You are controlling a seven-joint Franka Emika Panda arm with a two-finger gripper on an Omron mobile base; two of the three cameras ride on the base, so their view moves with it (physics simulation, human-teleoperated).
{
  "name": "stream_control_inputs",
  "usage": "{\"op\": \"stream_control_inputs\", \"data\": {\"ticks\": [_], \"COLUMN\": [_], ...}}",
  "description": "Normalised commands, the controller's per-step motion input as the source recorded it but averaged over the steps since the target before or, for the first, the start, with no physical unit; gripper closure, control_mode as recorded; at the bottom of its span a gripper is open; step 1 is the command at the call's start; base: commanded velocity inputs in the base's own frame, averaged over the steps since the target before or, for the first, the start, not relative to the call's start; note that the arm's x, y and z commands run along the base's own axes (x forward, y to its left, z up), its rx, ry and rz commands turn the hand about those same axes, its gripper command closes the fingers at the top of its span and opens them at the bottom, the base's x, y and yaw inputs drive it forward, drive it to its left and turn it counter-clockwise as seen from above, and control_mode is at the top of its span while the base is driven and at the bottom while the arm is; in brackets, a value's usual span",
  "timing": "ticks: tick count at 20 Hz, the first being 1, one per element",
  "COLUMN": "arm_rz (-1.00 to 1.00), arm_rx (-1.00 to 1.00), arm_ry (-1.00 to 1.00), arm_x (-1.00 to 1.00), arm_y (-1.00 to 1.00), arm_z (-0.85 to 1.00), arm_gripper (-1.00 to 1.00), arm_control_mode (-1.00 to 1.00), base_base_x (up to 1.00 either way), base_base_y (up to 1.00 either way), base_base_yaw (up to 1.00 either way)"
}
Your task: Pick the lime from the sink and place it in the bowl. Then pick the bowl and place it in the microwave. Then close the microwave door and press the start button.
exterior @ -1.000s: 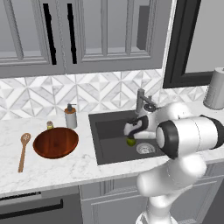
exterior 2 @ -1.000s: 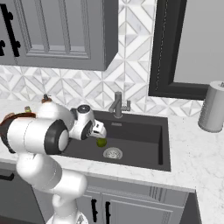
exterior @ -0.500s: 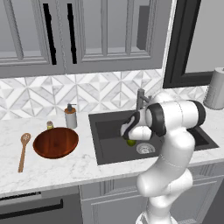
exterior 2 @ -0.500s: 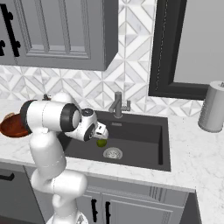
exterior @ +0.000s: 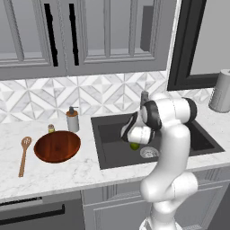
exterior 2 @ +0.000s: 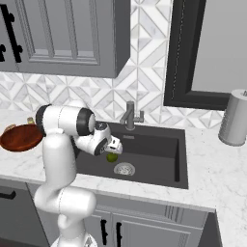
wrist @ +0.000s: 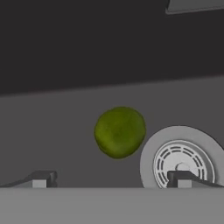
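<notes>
Lime (wrist: 119,131), round and matte green, lies beyond spread fingers (wrist: 37,180) beside ribbed drain (wrist: 180,160).

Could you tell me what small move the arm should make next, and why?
Probably ease the claw forward toward the lime until the fruit sits between its fingertips, then close. The jaws stand wide open with the lime ahead of them, lying free on the sink floor beside the drain.
</notes>
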Motion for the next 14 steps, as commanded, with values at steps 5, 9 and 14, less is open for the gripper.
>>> {"op": "stream_control_inputs", "data": {"ticks": [5,9,14], "arm_rz": [0.00,0.00,0.00], "arm_rx": [0.03,0.01,0.00], "arm_ry": [0.00,0.00,-0.02], "arm_x": [0.25,0.14,0.11], "arm_y": [-0.21,-0.08,0.00], "arm_z": [-0.26,-0.33,-0.40], "arm_gripper": [-1.00,-1.00,-1.00], "arm_control_mode": [-1.00,-1.00,-1.00], "base_base_x": [0.00,0.00,0.00], "base_base_y": [0.00,0.00,0.00], "base_base_yaw": [0.00,0.00,0.00]}}
